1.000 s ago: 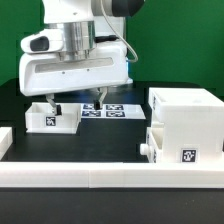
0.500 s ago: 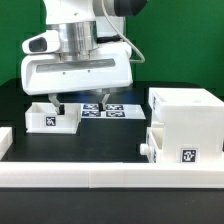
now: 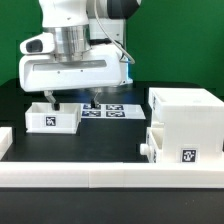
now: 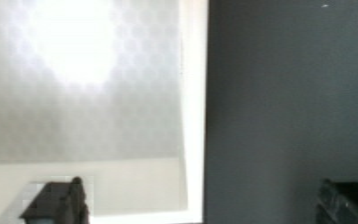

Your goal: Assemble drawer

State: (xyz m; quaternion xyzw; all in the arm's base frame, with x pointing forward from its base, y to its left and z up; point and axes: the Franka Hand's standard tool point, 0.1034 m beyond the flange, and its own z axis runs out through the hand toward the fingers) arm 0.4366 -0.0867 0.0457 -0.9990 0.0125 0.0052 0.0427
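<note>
A small white drawer tray [image 3: 52, 119] with a square tag sits on the black table at the exterior view's left. My gripper [image 3: 72, 102] hangs just above it, open and empty. One finger is over the tray's inside and the other is past its wall, on the exterior view's right. In the wrist view the gripper [image 4: 204, 203] straddles the tray's wall, with the white tray floor [image 4: 87, 90] on one side and black table on the other. The tall white box housing [image 3: 185, 112] stands at the exterior view's right. A second tray [image 3: 182, 148] with a knob [image 3: 145, 149] sits at its front.
The marker board [image 3: 108, 111] lies flat behind the gripper, mid-table. A long low white border rail [image 3: 100, 177] runs along the front and a short piece [image 3: 5, 140] stands at the exterior view's left edge. A green wall is behind.
The gripper has shifted a little toward the exterior view's left, over the small tray. It stays open. The trays and the housing have not moved.
</note>
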